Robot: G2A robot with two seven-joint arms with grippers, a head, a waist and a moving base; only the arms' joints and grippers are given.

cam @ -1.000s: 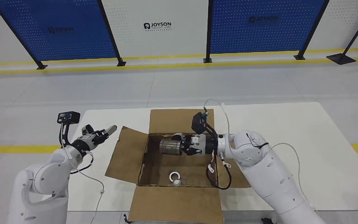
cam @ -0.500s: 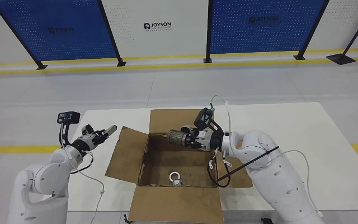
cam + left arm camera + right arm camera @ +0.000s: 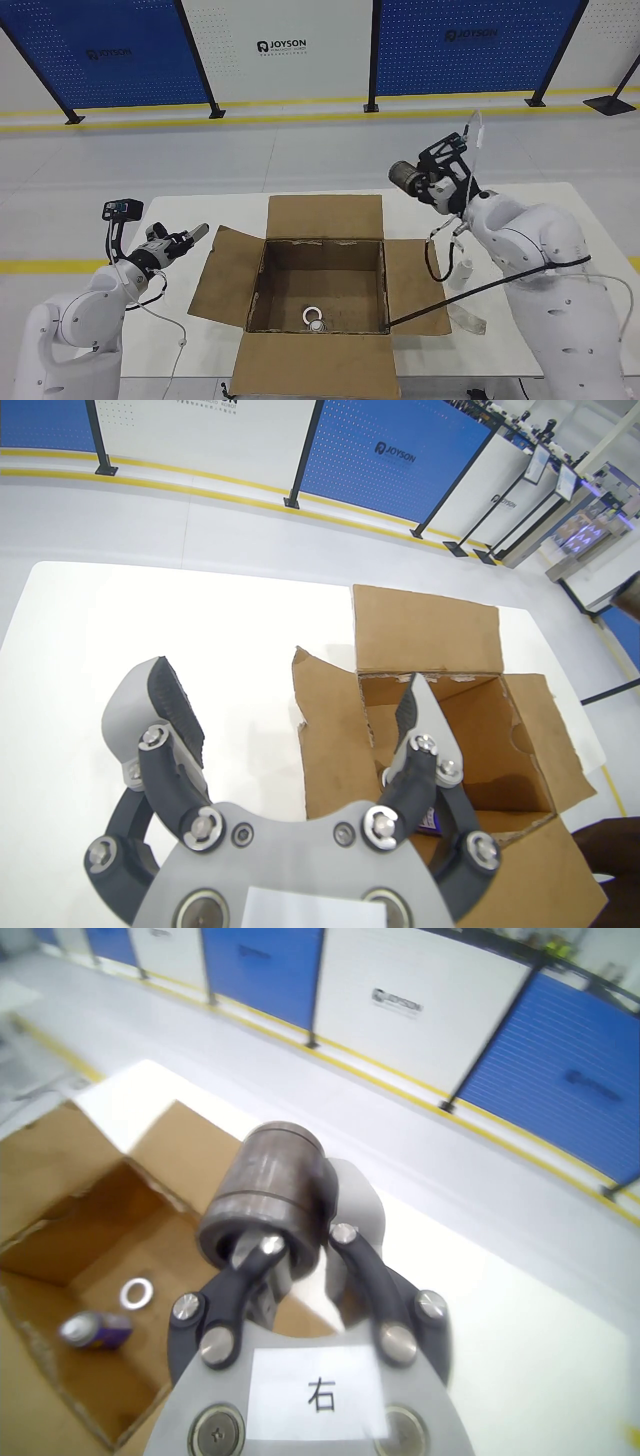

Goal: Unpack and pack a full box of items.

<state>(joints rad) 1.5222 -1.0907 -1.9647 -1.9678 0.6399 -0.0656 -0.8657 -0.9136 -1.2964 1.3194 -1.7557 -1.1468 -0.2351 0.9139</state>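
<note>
Right gripper (image 3: pixel 299 1234) clamped on cylinder (image 3: pixel 272 1178), one finger in the bore, up over the table's (image 3: pixel 560 225) far edge, right of box (image 3: pixel 325 215). Left gripper (image 3: pixel 287 695) spread wide, near left edge. Washer (image 3: pixel 313 315) and can (image 3: pixel 95 1330) in box.

A white table (image 3: pixel 150 615) stands before blue panels (image 3: pixel 100 40).
</note>
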